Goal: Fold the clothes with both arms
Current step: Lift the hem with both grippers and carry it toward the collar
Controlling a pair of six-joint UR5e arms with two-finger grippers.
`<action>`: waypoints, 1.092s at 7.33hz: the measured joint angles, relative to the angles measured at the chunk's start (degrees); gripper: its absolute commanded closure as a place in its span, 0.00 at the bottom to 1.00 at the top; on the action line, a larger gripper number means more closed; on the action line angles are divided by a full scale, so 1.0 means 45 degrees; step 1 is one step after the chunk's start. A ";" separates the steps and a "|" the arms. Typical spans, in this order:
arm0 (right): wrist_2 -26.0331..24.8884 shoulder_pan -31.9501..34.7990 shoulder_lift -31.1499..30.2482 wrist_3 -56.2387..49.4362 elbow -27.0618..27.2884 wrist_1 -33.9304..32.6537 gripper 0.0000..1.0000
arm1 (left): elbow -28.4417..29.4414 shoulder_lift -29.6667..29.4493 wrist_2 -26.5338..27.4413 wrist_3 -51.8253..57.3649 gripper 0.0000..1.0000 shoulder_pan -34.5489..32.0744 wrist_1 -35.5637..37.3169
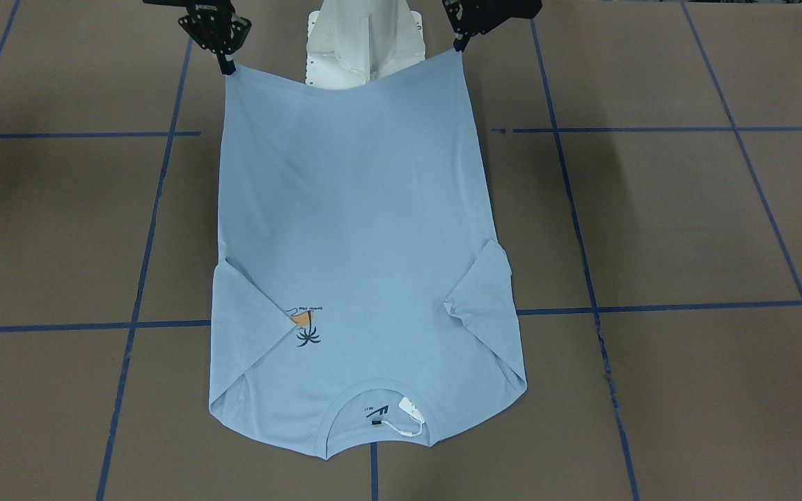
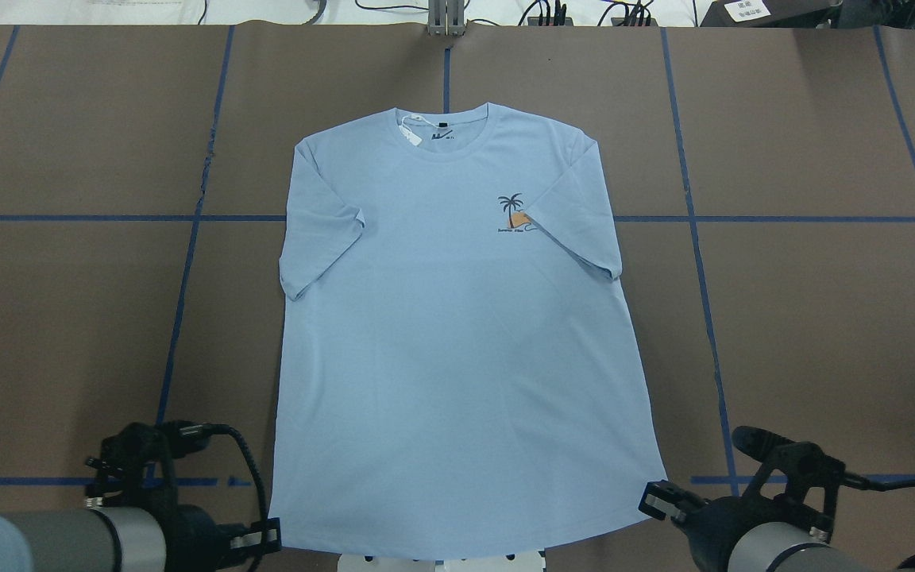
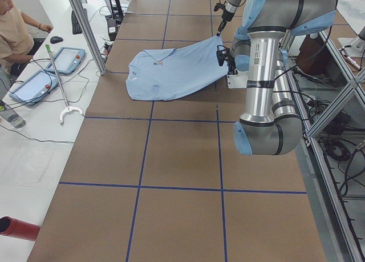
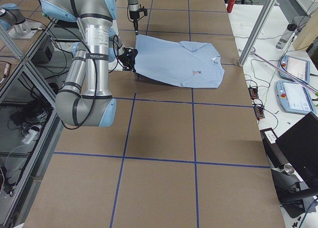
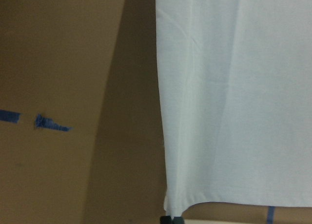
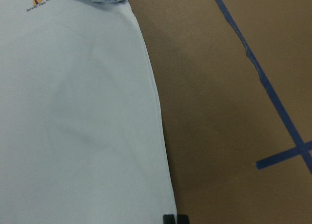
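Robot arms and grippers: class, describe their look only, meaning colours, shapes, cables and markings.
The left arm and right arm are silver-grey tubes with rounded light blue joint caps, each with a white printed label. The left gripper and right gripper are black, two-fingered, with holed link plates. Black cables run at the wrists.

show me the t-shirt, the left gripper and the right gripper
T-shirt [image 2: 457, 342], overhead exterior view, middle of its front panel.
left gripper [image 1: 457, 46], front-facing view, fingertips pinching a hem corner.
right gripper [image 1: 227, 67], front-facing view, fingertips pinching the other hem corner.
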 measured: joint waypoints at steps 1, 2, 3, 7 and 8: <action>0.0673 0.0386 0.0217 -0.0112 0.0910 -0.0968 1.00 | -0.1031 -0.0080 -0.0532 0.0219 1.00 -0.0357 0.0897; 0.1293 0.0979 0.0494 -0.0506 0.1293 -0.1515 1.00 | -0.1382 -0.0304 -0.0870 0.0871 1.00 -0.0918 0.1287; 0.1797 0.1673 0.0785 -0.1127 0.1335 -0.1769 1.00 | -0.1298 -0.0633 -0.1034 0.1774 1.00 -0.1609 0.1480; 0.3968 0.5776 0.3455 -0.4324 -0.1035 -0.1923 1.00 | 0.0276 -0.2610 -0.2544 0.5785 1.00 -0.5769 0.2744; 0.4218 0.6635 0.4334 -0.4935 -0.2109 -0.1925 1.00 | 0.0953 -0.3051 -0.2717 0.6575 1.00 -0.6624 0.2882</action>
